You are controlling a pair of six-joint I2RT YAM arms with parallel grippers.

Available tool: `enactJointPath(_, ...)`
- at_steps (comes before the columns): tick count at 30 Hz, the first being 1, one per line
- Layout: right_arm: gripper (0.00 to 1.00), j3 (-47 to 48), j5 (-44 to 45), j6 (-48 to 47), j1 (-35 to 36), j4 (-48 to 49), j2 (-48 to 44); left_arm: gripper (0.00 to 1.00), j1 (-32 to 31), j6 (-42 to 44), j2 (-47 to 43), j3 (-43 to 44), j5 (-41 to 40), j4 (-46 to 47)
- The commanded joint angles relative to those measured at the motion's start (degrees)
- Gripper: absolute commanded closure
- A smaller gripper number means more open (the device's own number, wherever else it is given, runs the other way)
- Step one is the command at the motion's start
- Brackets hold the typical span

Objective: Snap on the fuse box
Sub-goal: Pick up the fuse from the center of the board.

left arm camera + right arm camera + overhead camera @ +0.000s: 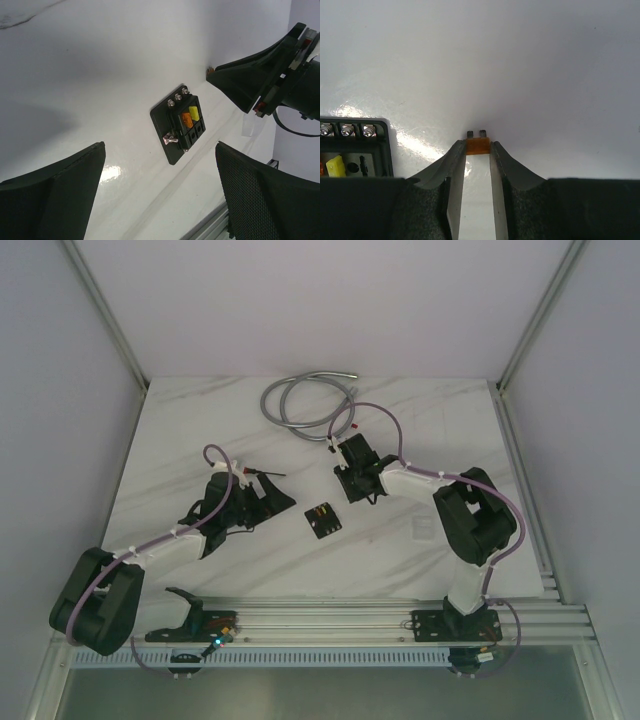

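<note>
My right pincer (478, 146) was nearly closed, tips pinching a small orange fuse (478, 145) by its sides, prongs pointing away, low over the white surface (545, 65); possibly touching it, view unclear. My left pincer (268, 492) was wide open, holding nothing. The fuse box (322, 518) lay flat on the surface between both arms, apart from each pincer, yellow and orange fuses seated in its slots.

The left arm is stretched forward, the left gripper (268, 492) held with jaws spread wide. The right arm is folded at the elbow, an orange fuse (478, 145) pinched at the fingertips of the right gripper (478, 155).
</note>
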Motion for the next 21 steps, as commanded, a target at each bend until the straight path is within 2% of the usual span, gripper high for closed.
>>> enactJointPath(1, 0.74, -0.04, -1.09, -0.61, 0.14, -2.82, -0.28, 0.01, 0.32, -1.27, -0.24, -0.04, 2.31, 3.40)
enactJointPath(6, 0.76, -0.55, -2.95, -1.14, 0.11, -1.71, -4.49, 0.05, 0.28, -2.41, 0.96, 1.15, 5.13, 6.20)
enactJointPath(12, 0.76, -1.84, -8.21, -2.93, 0.24, 0.99, -10.22, 0.15, 0.19, -3.59, 3.10, 4.18, 8.67, 8.83)
enactJointPath(21, 0.76, -4.76, -18.22, -5.50, 2.97, 6.85, -16.69, 0.42, -1.41, -5.58, 7.20, 9.56, 12.30, 12.58)
